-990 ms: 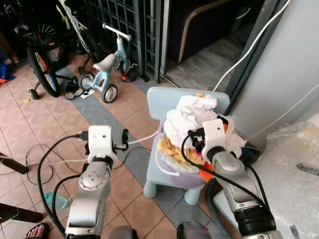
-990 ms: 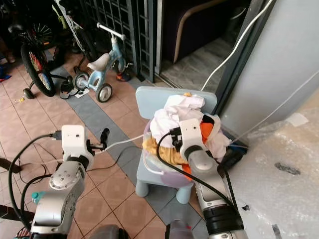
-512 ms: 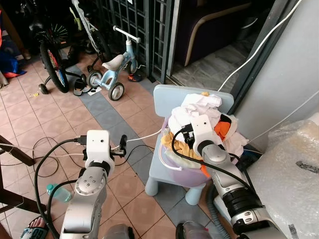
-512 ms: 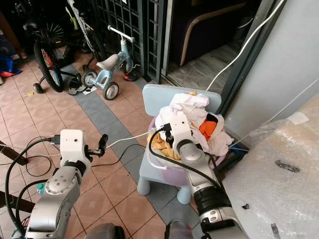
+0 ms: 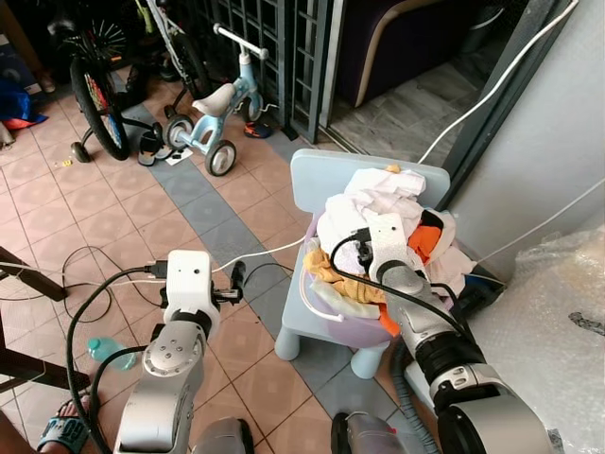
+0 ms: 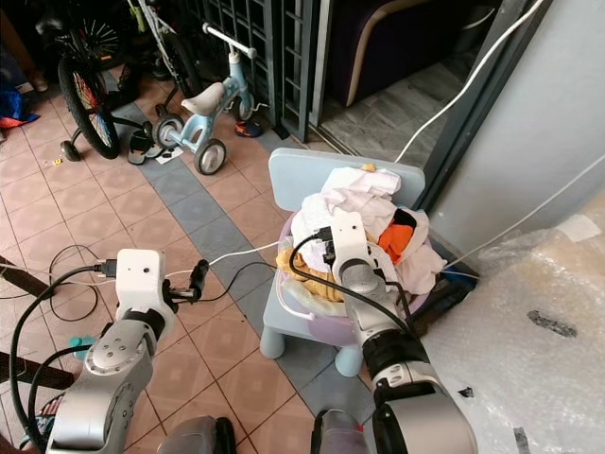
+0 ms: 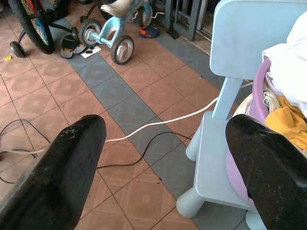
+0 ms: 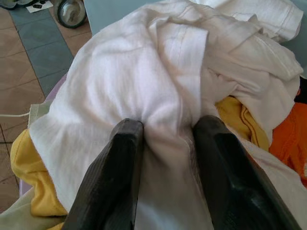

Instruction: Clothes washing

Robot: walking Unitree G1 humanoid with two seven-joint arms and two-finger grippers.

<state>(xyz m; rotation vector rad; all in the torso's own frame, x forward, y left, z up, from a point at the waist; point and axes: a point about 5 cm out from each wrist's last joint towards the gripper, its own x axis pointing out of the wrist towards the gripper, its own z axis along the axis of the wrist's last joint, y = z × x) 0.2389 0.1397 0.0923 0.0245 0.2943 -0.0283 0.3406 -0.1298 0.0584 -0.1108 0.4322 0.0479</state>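
The clothes (image 5: pixel 383 203) lie in a heap in a lilac basket (image 5: pixel 352 326), which stands on a small light-blue chair (image 5: pixel 354 180) beside the grey wall. On top we see a white garment (image 8: pixel 144 81); under it are a yellow piece (image 5: pixel 345 284) and an orange piece (image 5: pixel 423 241).

Our right gripper (image 8: pixel 165 143) is pushed into the heap, and its two black fingers pinch a fold of the white garment between them, so we judge that it is clenched on this cloth. Our left gripper (image 7: pixel 168 167) hovers over the tiled floor, just beside the chair, with its fingers spread wide and nothing between them.

We judge that the step in hand is the taking of the first garment out of the basket. The next move calls for a lift straight up, high enough to free the cloth from the pieces below. The white cable (image 5: pixel 265 255) on the floor near the chair could be in the way when we step.
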